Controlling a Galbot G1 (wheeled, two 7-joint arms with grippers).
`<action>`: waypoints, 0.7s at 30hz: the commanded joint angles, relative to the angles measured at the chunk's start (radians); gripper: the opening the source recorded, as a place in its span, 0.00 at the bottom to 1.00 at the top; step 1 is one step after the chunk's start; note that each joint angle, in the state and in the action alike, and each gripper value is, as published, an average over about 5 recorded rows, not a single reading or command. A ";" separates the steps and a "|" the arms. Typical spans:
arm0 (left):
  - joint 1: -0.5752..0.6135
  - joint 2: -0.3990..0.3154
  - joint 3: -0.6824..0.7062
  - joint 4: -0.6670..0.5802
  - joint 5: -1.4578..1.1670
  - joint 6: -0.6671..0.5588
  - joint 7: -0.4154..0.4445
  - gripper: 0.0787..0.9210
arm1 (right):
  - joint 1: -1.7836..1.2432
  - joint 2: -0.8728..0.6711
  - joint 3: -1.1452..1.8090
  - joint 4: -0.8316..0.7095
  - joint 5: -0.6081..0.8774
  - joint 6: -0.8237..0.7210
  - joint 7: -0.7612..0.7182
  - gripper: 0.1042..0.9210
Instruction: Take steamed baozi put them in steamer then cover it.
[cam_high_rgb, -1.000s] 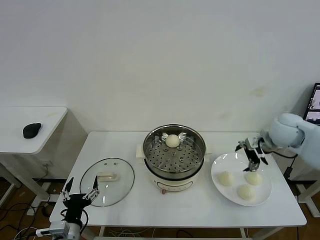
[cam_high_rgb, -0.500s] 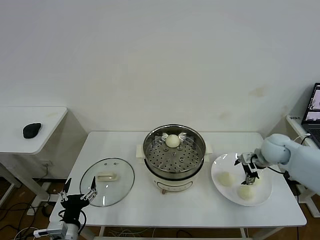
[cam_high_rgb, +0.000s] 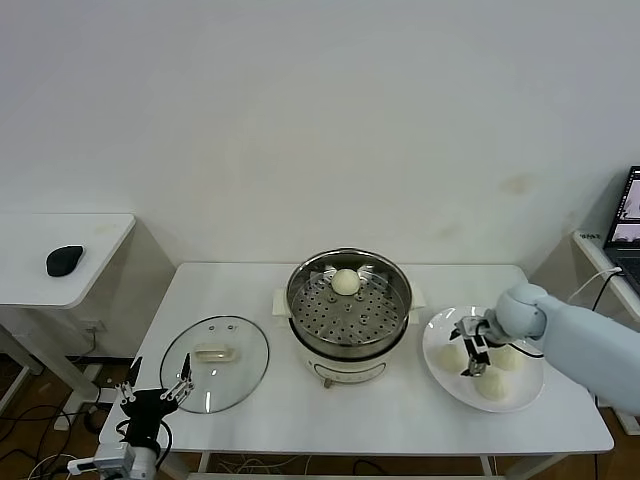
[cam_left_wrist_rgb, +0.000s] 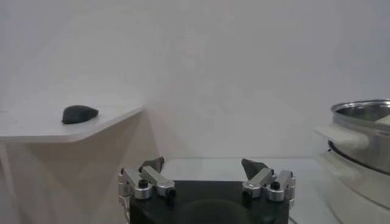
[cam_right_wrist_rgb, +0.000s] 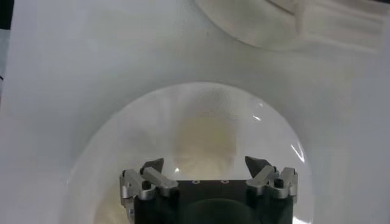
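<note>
Resting on the white plate (cam_high_rgb: 437, 327) are three steamed baozi (cam_high_rgb: 452, 355), with a fourth inside the steamer (cam_high_rgb: 348, 300). One bun is being straddled by the right gripper (cam_high_rgb: 470, 354), fingers apart. The left gripper (cam_high_rgb: 156, 382) is being held spread near the cover (cam_high_rgb: 214, 363).

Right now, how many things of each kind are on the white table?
Baozi: 4, with 1 in the steamer and 3 on the plate
Steamer: 1
Glass cover: 1
White plate: 1
Total: 7
</note>
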 joint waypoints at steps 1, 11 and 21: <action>-0.002 -0.001 0.003 0.001 0.001 0.001 0.000 0.88 | -0.033 0.030 0.026 -0.027 -0.015 -0.004 0.001 0.79; -0.001 -0.003 0.002 0.000 0.000 0.000 -0.002 0.88 | 0.023 0.000 0.019 0.002 0.008 -0.009 -0.015 0.62; -0.002 -0.003 0.002 -0.008 -0.001 0.000 -0.003 0.88 | 0.252 -0.110 -0.085 0.115 0.126 -0.058 -0.029 0.57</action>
